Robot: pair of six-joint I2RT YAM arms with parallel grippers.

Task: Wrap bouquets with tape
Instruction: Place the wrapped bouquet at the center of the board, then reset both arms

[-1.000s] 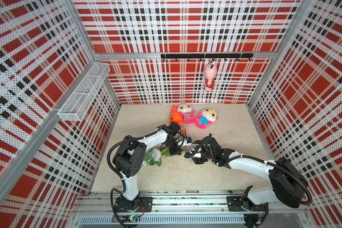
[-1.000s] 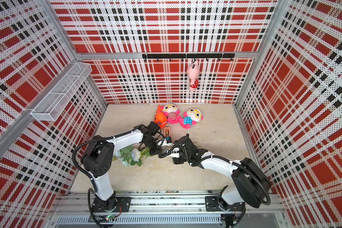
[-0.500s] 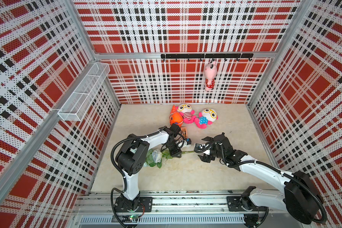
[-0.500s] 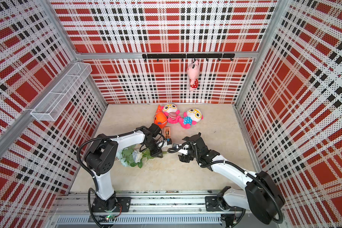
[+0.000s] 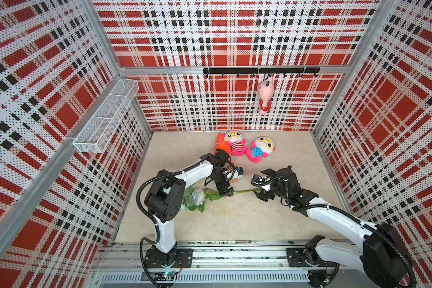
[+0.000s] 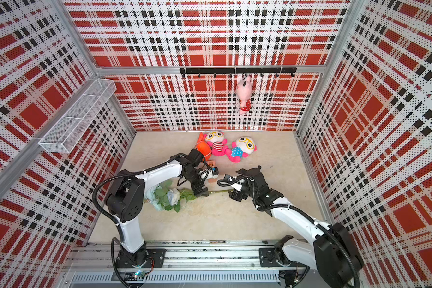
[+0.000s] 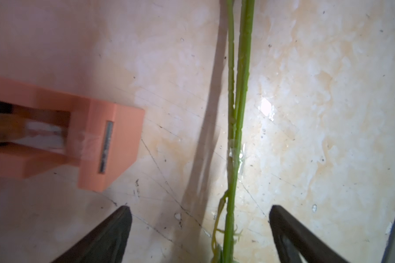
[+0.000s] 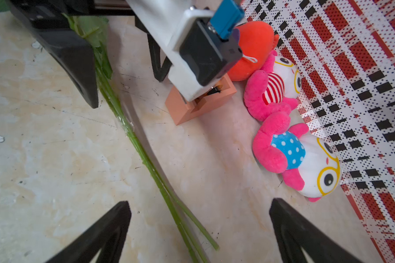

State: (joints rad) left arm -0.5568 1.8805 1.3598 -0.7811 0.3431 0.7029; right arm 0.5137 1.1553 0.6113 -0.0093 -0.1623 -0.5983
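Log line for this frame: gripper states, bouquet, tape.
left gripper: open, straddling stems | right gripper: open, over stem ends | bouquet: lying on table, clear tape on stems | tape dispenser: beside stems, untouched

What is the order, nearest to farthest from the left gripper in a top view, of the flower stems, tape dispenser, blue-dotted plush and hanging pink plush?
From the left gripper:
1. flower stems, lying between its open jaws.
2. tape dispenser, just behind it.
3. blue-dotted plush, farther back on the floor.
4. hanging pink plush, up on the back wall.
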